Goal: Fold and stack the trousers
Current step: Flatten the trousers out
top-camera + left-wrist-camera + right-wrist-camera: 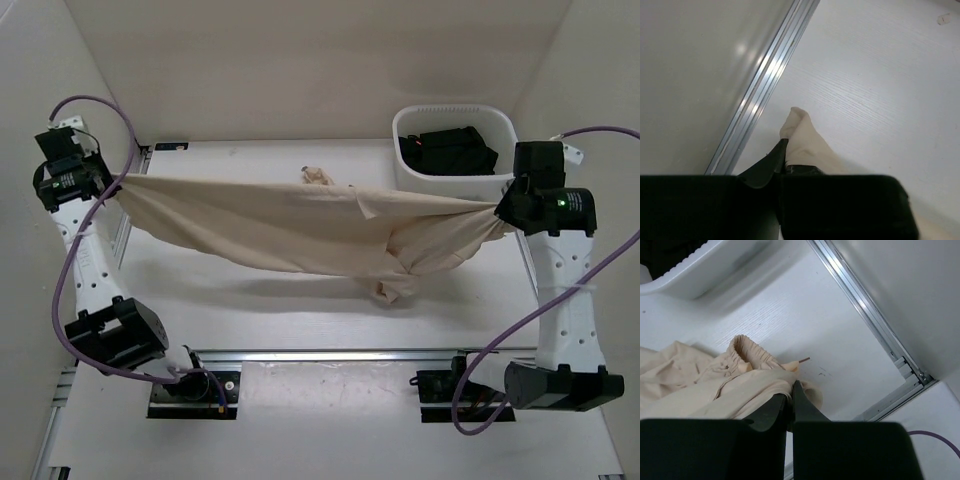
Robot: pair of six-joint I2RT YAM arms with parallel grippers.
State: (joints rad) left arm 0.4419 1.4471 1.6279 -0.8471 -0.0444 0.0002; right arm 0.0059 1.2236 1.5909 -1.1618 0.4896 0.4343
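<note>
Bright, even, diffuse light falls from overhead on the white table [300,320]; the hanging trousers [280,225] throw only a soft, pale shadow beneath them. In the left wrist view the aluminium rail [765,85], up and left of the left gripper [785,152], carries white glare spots. The other rail [865,315], up and right of the right gripper [790,396], glints too. Both gripper bodies are near-black, blurred masses close to the lens, and the white bin [700,275] far up-left is soft.

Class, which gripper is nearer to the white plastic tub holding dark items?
Right. The right gripper sits close beside the white plastic tub; the left gripper is far off, opposite. Both pinch the beige cloth trousers.
</note>
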